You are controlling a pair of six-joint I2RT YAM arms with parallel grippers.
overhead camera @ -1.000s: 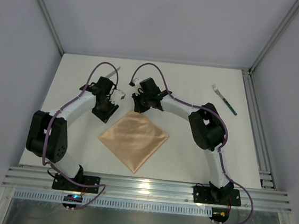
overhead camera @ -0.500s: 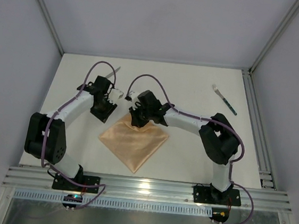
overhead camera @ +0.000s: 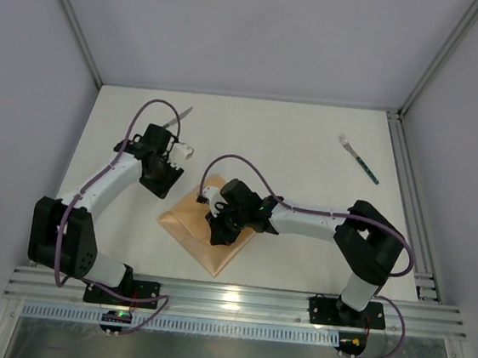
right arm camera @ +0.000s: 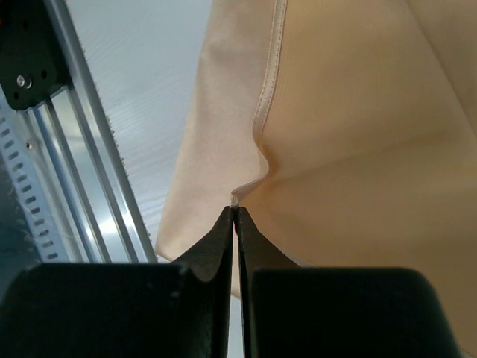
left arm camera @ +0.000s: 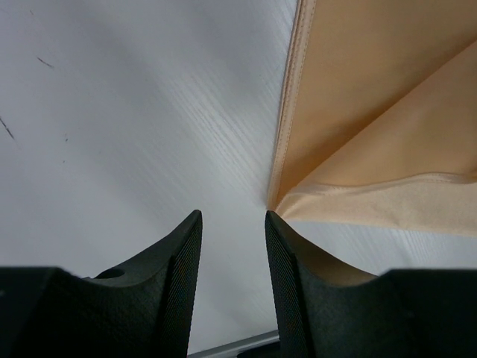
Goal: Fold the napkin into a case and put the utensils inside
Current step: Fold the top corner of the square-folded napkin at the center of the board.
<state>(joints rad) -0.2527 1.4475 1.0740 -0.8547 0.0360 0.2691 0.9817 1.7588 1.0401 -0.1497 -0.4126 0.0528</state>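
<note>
- The white table (overhead camera: 303, 220) holds everything.
- The peach napkin (overhead camera: 185, 222) is being folded over near the front middle, partly under the right arm.
- The right gripper (right arm camera: 235, 216) has its fingers pressed together, pinching a bit of the napkin's edge at their tips.
- The left gripper (left arm camera: 232, 220) has its fingers spread apart with nothing between them. A napkin corner sits just past one fingertip.
- The knife (overhead camera: 177, 119) lies at the back left.
- The fork (overhead camera: 359, 160) lies at the back right.

napkin (overhead camera: 185, 221): the right arm (overhead camera: 303, 222) is covering its middle in the top view; both wrist views are cutting it off at their edges.
knife (overhead camera: 179, 117): the left arm (overhead camera: 129, 167) is hiding its handle end, near the worktop's (overhead camera: 312, 135) far left corner.
fork (overhead camera: 359, 160): its tines are showing too small to count.
</note>
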